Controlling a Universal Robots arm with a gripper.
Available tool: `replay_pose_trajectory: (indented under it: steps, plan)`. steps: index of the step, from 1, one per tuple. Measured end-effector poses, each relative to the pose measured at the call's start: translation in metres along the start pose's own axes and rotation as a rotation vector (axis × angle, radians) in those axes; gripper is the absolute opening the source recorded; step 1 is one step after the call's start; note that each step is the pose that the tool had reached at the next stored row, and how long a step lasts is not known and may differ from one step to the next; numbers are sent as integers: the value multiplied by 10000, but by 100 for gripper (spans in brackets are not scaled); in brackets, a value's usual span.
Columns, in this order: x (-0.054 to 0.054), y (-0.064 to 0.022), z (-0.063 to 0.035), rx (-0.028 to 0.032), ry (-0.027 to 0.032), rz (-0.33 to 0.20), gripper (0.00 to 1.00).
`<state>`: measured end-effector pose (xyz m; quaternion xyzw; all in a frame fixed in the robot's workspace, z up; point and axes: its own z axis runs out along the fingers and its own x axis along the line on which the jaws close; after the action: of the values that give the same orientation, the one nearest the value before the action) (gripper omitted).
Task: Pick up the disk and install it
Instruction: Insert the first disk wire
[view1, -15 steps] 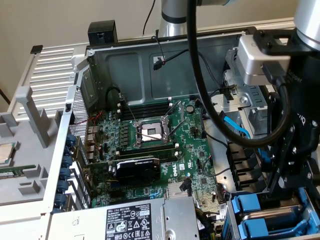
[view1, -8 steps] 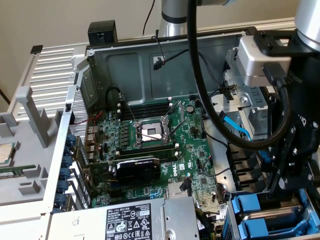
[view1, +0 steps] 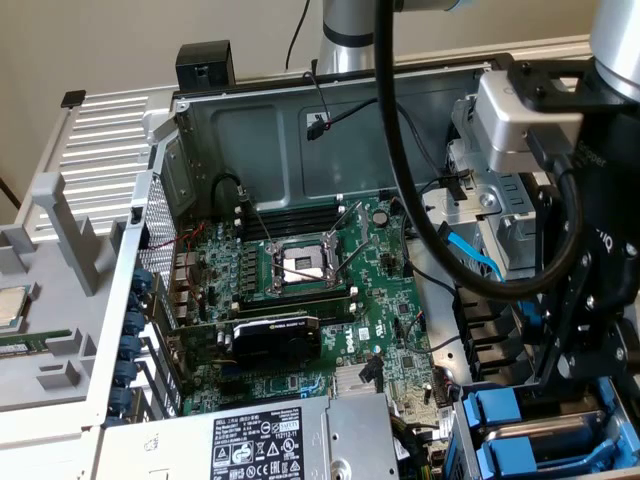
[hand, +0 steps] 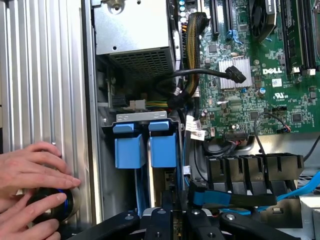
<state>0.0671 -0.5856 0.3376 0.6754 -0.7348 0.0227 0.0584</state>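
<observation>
Against a pale wall an open computer case (view1: 290, 140) lies with its motherboard (view1: 380, 310) facing up. Just beside the motherboard, in the drive bay (hand: 142, 116), the disk (hand: 162, 150) sits in its blue frame, and a second blue carrier (hand: 129, 152) is next to it on the side away from the motherboard. The gripper (hand: 175, 206) hangs over the bay, nearest the disk, though whether it grips anything cannot be told. Beyond the bay from the motherboard, a person's hands (hand: 35, 167) rest on a ribbed grey panel (hand: 45, 75), around a black round thing (hand: 50, 205).
</observation>
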Motion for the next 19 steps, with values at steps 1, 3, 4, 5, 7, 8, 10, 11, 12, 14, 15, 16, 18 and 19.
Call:
replay_pose_trajectory:
  steps: [1, 3, 4, 5, 7, 8, 10, 11, 12, 14, 15, 16, 18, 19]
  plan:
    - [1, 0, 1, -1, -8, 0, 17]
    - [1, 0, 2, -1, -13, -1, 17]
    - [4, -1, 2, -1, -16, -1, 17]
    - [9, -1, 4, -1, -20, -1, 17]
    - [14, -2, 3, -2, -26, -1, 17]
    - [14, -2, 3, -2, -30, -1, 17]
    - [15, -5, 3, -4, -35, -2, 17]
    - [17, -7, 3, -4, -40, -3, 17]
    - [16, -7, 3, -4, -44, -2, 17]
    - [16, -8, 3, -4, -49, -1, 17]
    - [17, -10, 4, -5, -54, -3, 17]
    - [17, -13, 4, -5, -57, -3, 17]
    - [16, -17, 4, -6, -65, -3, 17]
    - [16, -20, 4, -6, -70, -3, 17]
